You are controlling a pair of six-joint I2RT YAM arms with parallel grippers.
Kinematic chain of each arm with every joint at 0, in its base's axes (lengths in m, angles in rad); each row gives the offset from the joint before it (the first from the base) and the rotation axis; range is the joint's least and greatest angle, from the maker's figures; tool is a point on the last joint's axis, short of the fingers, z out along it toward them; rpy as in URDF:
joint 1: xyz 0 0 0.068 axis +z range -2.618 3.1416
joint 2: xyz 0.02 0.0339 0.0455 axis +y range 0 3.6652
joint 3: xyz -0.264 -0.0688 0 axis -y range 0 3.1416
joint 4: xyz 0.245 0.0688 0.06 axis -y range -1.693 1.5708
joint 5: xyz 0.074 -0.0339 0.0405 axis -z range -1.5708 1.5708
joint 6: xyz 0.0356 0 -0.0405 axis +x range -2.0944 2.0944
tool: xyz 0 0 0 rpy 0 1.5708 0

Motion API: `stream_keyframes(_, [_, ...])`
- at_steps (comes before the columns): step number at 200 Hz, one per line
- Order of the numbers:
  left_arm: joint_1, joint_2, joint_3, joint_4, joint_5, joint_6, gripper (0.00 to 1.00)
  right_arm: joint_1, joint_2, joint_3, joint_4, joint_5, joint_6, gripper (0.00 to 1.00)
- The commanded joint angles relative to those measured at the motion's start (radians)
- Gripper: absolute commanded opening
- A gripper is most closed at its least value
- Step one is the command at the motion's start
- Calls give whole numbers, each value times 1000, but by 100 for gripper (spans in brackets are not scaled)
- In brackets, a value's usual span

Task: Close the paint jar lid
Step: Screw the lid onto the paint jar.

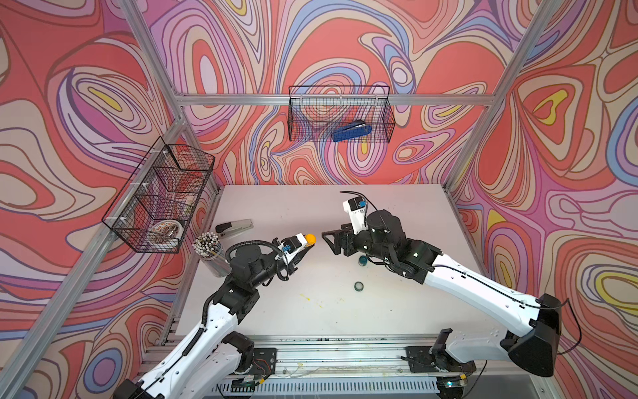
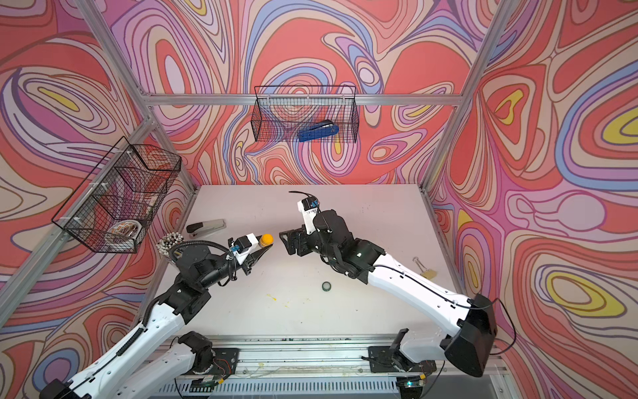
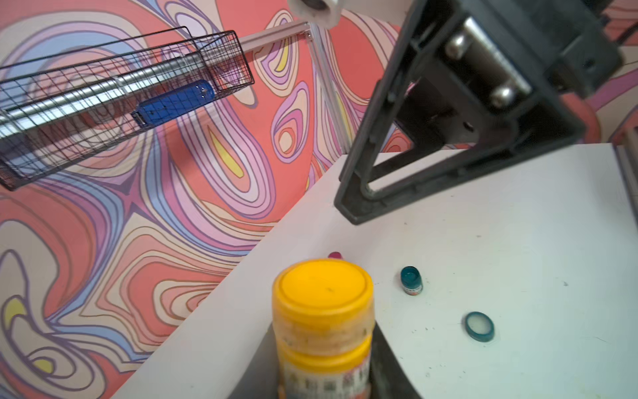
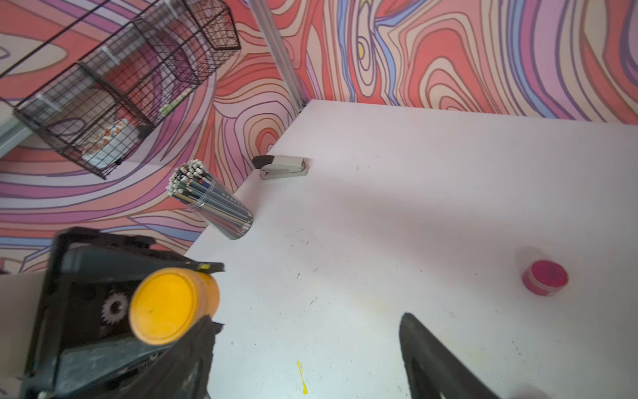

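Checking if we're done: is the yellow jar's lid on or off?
On: the yellow lid caps the jar held by the left gripper; tightness cannot tell.

The paint jar (image 3: 322, 345) held in the left pincer (image 1: 308, 246) is cloudy plastic, rough with dried paint smears. Its yellow lid (image 3: 322, 288) is smooth plastic with a soft shine. This pincer and the right pincer (image 1: 328, 241) are matt black plastic, scuffed and stained. The surface (image 1: 397, 311) below them is matt white with small scratches and yellow specks. Far beyond the pincers, the wire basket (image 1: 340, 114) is thin black metal, and the stapler (image 1: 352, 133) inside it looks glossy blue.
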Motion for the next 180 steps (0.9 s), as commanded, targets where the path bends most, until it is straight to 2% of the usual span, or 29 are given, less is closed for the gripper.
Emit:
stream_keyframes(1, [52, 3, 22, -60, 267, -132, 23, -6, -20, 31, 8, -164, -205, 81])
stream_keyframes(23, [65, 12, 13, -50, 327, -163, 23, -6, -6, 51, -13, -313, -297, 79])
stream_keyframes(51, [67, 32, 15, -27, 367, -186, 23, -6, 70, 116, -73, -395, -345, 70])
stream_keyframes(74, [68, 30, 19, -27, 367, -185, 23, -6, 107, 134, -58, -417, -340, 63])
stream_keyframes(93, [69, 23, 16, -35, 359, -177, 23, -6, 128, 150, -59, -451, -338, 62])
stream_keyframes(180, [74, 17, 9, -24, 337, -170, 23, -6, 129, 137, -86, -448, -318, 60])
